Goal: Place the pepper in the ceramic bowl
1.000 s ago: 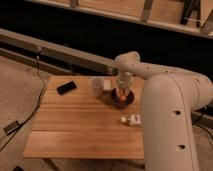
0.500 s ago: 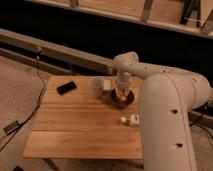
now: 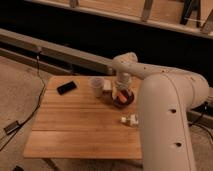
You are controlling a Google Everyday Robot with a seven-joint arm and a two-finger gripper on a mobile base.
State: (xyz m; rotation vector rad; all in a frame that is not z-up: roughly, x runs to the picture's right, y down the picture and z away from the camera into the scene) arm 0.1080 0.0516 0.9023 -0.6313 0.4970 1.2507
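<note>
The dark maroon ceramic bowl (image 3: 123,101) sits on the wooden table (image 3: 75,130) near its far right side. My gripper (image 3: 121,93) hangs straight down over the bowl, its tip just above or inside it. A small patch of orange, the pepper (image 3: 120,98), shows at the gripper's tip over the bowl. My white arm (image 3: 165,110) fills the right of the view and hides the table's right edge.
A pale cup (image 3: 96,86) stands just left of the bowl with a small pale block (image 3: 107,86) beside it. A black phone (image 3: 66,88) lies at the far left corner. A small white object (image 3: 129,120) lies in front of the bowl. A cable (image 3: 25,120) runs on the floor at left.
</note>
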